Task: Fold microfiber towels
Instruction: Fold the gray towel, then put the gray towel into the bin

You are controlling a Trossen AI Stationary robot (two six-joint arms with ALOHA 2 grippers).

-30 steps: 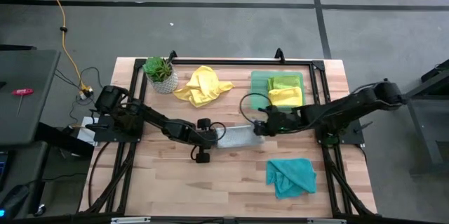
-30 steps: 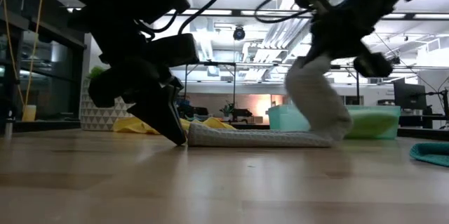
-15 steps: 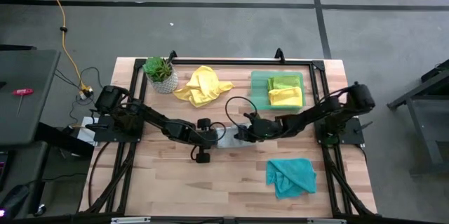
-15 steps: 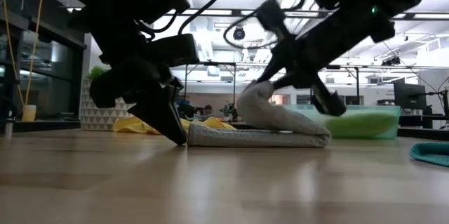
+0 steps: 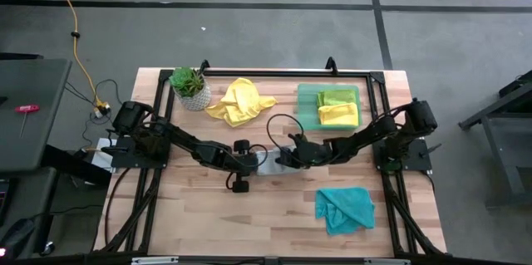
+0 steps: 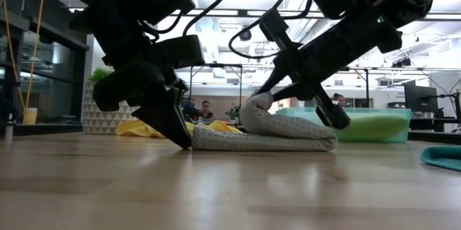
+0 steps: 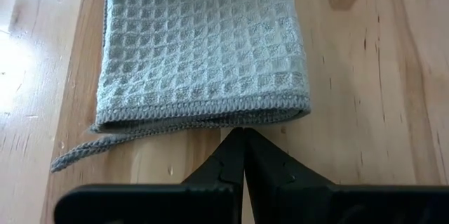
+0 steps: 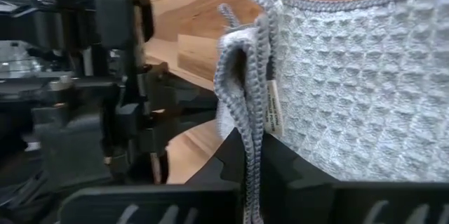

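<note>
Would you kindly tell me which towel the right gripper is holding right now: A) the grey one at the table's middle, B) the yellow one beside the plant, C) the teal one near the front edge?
A: the right gripper is shut on the edge of the grey towel, folding it over.

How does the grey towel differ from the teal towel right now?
The grey towel lies at mid-table between both grippers; the teal towel lies alone near the front edge. The grey one is being folded, one end pinched in the right gripper and curled over, with the left gripper shut at its other end; the teal one is rumpled and untouched. Both rest on the table.
</note>
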